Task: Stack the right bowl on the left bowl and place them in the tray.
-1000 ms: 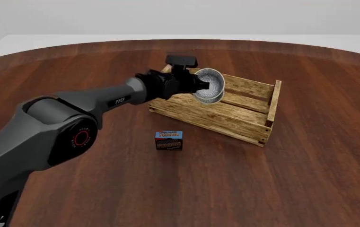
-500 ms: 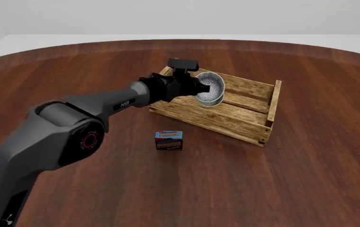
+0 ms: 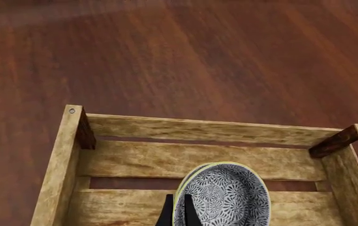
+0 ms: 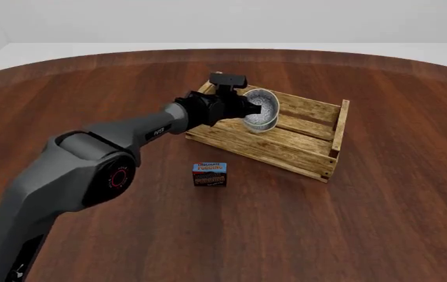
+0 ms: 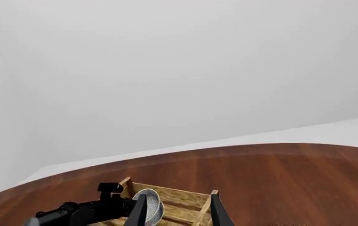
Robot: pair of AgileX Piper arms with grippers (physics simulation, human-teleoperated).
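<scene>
Two nested white speckled bowls (image 4: 260,110) sit lower over the light wooden slatted tray (image 4: 317,154) than half a second ago, front view; the left arm has reached a bit further and down. Left gripper (image 4: 243,110) is clamped on the stack's rim at the side nearer the small dark pudding box (image 4: 209,174). Stack is tipped on edge, open side facing toward the front camera, rim plane near upright. Box lies on the brown wooden table (image 4: 380,217), just in front of the tray.

Left wrist view: fingers (image 3: 168,214) pinch the double rim of the bowls (image 3: 224,197), patterned inside showing, held above the tray (image 3: 191,129) floor slats, near its middle.

Right wrist view: right gripper (image 5: 177,211) fingers spread apart, holding nothing, well back from the tray (image 5: 202,207); bowls (image 5: 153,205) visible at the tray's near-left part.
</scene>
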